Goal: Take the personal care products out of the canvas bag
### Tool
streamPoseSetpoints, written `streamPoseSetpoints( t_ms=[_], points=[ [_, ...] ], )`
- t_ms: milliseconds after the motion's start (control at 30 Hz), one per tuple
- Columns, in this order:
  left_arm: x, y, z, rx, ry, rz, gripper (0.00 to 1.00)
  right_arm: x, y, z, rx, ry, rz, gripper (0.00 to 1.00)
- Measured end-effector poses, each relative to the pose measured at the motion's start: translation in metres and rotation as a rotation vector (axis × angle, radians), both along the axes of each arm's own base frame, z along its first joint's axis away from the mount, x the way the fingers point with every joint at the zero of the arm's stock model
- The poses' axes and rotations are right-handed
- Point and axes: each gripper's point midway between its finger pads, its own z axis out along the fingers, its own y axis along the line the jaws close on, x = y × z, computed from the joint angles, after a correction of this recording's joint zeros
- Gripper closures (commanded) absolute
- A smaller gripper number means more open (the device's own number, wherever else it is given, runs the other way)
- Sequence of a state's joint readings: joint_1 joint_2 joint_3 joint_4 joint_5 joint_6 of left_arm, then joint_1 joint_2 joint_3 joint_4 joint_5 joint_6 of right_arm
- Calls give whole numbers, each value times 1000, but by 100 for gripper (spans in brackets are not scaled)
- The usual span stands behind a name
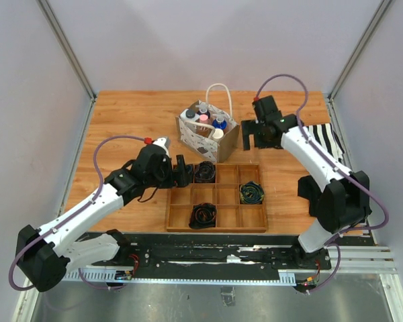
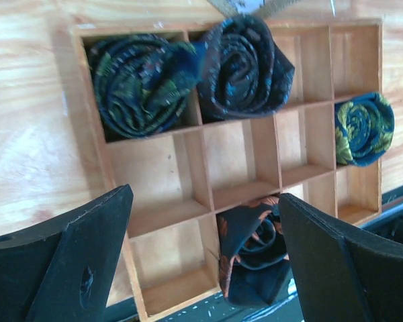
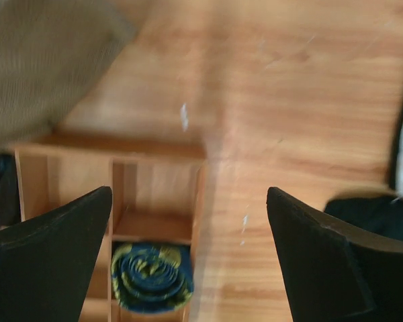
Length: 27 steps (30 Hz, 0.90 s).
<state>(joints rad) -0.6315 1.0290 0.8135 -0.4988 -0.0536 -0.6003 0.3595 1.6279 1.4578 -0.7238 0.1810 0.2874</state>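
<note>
Bottles (image 1: 205,119) stood in the bag (image 1: 201,141), which sat just behind the tray (image 1: 226,216); rolls (image 1: 203,215) lay in several tray compartments; the cloth (image 1: 324,137) lay far right

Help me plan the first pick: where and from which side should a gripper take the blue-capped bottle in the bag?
I'd grip the blue-capped bottle by its cap and neck, coming straight down. It seems to stand upright in the open bag, whose walls hide its body, with other bottles packed beside it.
</note>
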Motion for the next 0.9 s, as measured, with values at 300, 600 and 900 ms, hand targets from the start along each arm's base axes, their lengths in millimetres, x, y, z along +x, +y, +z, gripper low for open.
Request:
streamPoseSetpoints(
  t_ms=[300,600,900],
  points=[
    [-27,-19,-39,12,113,-37,6,-87,45,-65,-29,214,192,2],
    [-17,-26,-50,1,113,-6,7,-111,83,-68,-11,209,302,2],
    [-21,-34,-70,18,150,-25,7,-110,80,-68,-41,195,300,2]
  ],
)
